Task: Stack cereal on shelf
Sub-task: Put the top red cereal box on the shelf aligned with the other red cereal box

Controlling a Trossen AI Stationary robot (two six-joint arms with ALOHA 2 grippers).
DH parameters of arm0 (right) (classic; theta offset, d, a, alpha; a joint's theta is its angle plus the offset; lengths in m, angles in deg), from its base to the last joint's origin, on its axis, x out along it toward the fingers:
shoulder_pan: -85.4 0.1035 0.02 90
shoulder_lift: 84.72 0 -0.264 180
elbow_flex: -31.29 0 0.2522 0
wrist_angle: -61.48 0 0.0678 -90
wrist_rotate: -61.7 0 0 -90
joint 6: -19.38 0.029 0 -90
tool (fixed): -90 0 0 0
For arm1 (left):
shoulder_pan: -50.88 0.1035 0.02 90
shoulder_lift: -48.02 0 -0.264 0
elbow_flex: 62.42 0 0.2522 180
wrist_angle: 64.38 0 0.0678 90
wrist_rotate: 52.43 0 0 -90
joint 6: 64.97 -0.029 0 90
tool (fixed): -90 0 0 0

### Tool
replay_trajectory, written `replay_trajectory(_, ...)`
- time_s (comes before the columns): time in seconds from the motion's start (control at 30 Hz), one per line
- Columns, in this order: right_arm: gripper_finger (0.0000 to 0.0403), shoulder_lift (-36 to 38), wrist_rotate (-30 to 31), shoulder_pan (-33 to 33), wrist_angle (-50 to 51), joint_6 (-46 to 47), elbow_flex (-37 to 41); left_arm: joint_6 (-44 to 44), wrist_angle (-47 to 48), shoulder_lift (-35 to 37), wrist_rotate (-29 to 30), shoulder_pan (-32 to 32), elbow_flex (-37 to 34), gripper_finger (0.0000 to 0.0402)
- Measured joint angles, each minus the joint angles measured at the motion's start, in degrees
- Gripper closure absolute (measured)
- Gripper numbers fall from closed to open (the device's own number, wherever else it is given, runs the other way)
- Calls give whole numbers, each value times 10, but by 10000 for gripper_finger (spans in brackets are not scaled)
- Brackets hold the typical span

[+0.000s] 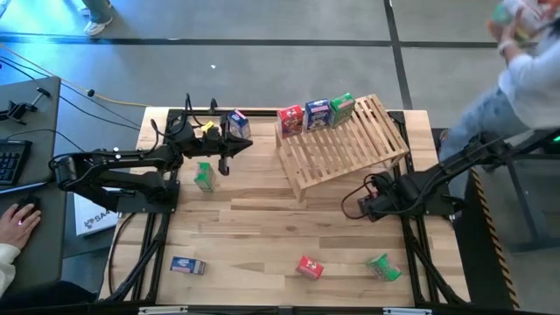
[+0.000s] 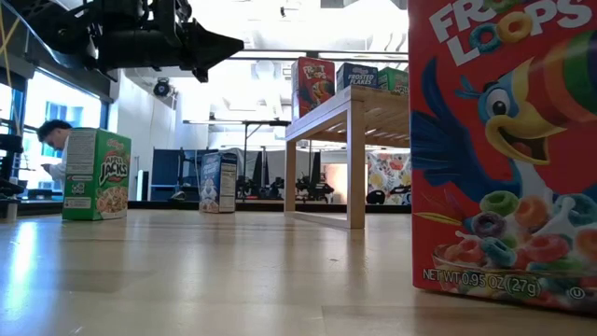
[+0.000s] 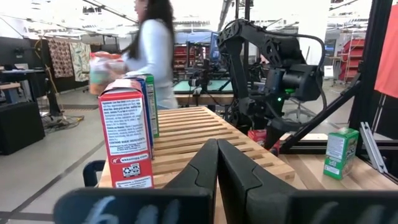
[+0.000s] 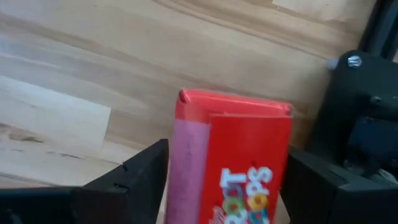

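— Cereal on the light wooden slatted shelf?
— Three small cardboard boxes upright along its raised far edge: red box, blue box, green box, side by side.
— And off the shelf?
— Second blue box standing at the far left of the wooden plank table, second green box nearer the middle-left. Along the front edge, well apart: a flat-lying blue box, a red Froot Loops box, a front green box.
— Left gripper?
— Fingers pressed together, holding nothing. Raised above the table between the second blue box and the second green box, pointing towards the shelf.
— Right gripper?
— Low at the table, just in front of the shelf's near right corner. Dark fingers spread apart, one on each side of another red cereal box standing upright between them. Narrow gap visible on one side; contact on the other side impossible to judge.
— Anything beyond the table?
— A person in a light top past the far right corner, carrying something colourful. A hand on the dark desk at the left.
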Motion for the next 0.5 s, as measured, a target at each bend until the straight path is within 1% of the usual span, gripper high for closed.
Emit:
replay_trajectory(0.2, 204, 0, -2, -1, -48, -50, 8, 0, 0, 0, 0, 0, 0, 401)
replay_trajectory(0.33, 229, 1, -15, -1, -75, -96, 5, 0, 1, 0, 0, 0, 0, 401)
replay_trajectory(0.4, 236, 1, -25, -1, -82, -135, -11, 0, 2, 0, 0, 0, 0, 401)
replay_trajectory(0.5, 240, 1, -35, -1, -86, -195, -55, 0, 2, 0, 0, 0, 0, 401)
